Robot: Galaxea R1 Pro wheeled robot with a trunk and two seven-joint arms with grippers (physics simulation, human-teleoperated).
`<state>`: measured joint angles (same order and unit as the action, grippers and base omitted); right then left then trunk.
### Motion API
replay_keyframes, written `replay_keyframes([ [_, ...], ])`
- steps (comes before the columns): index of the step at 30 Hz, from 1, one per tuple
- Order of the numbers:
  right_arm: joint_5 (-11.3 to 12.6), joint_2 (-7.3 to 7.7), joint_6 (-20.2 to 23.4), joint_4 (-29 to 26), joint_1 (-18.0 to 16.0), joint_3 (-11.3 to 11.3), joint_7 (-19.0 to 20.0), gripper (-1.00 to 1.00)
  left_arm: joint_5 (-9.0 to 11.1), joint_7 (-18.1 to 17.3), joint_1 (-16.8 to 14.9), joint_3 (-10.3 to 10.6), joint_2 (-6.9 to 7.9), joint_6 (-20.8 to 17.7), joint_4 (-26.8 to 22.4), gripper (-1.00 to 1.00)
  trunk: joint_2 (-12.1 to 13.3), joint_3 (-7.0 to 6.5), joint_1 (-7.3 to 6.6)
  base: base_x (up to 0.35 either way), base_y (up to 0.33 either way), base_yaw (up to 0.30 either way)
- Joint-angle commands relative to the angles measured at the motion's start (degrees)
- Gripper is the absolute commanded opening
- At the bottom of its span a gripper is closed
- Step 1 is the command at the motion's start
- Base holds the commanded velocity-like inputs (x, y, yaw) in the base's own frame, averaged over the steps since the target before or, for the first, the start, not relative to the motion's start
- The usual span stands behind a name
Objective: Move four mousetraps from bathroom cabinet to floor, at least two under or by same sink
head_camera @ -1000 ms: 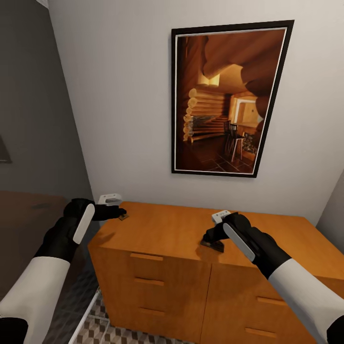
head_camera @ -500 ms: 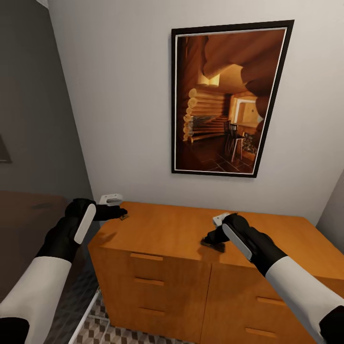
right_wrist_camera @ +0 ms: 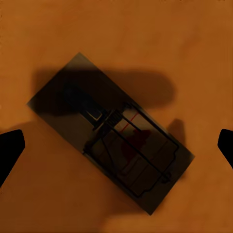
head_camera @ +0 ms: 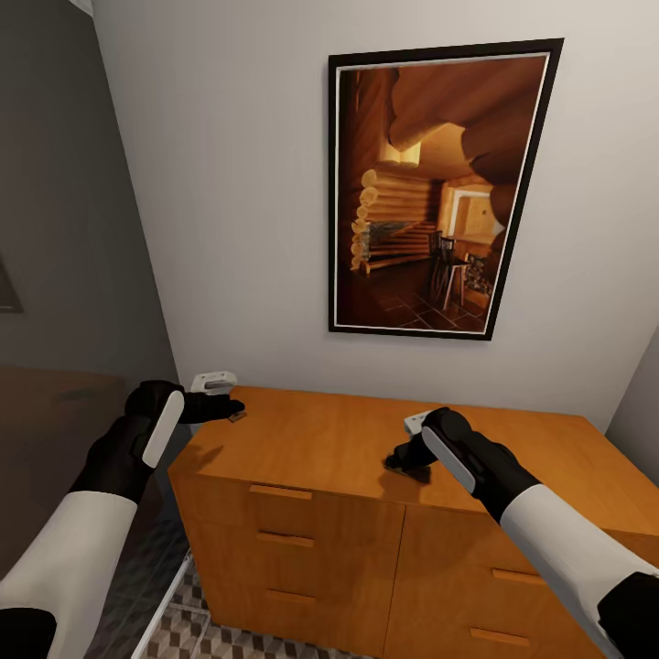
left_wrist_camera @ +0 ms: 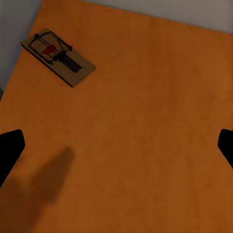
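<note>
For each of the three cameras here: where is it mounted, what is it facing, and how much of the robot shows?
Head view: from the robot's head, down over the cabinet and picture; both arms show.
Left wrist view: above the cabinet top, a mousetrap ahead; dark fingers at the edges.
Right wrist view: directly above another mousetrap; fingers at the edges.
Shared: the orange cabinet top.

My two arms are white along the forearms and turn to glossy black, rounded casings toward the wrists, each with a pale grey oval panel on its side. The left gripper point(head_camera: 222, 406) and right gripper point(head_camera: 403, 460) have black fingers behind small light-grey blocks.
</note>
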<state>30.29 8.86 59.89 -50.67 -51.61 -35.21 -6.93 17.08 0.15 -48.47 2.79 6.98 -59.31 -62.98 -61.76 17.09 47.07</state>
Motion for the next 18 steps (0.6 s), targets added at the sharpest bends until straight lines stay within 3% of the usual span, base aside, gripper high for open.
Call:
replay_keyframes([
  [1, 0.6, 0.04, 0.1, -0.1, -0.1, -0.3, -0.5, 1.0, 0.1, 0.0, 0.0, 0.1, 0.05, -0.2, 0.0, 1.0, -0.1, 0.08, 0.01, 0.0, 0.0, 0.0],
  [18, 0.4, -0.21, 0.1, 0.4, -0.7, -0.3, -0.4, 1.0, 0.1, -0.1, 0.0, 0.1, 0.05, -0.2, 0.0, 1.0, -0.1, 0.08, 0.01, 0.0, 0.0, 0.0],
])
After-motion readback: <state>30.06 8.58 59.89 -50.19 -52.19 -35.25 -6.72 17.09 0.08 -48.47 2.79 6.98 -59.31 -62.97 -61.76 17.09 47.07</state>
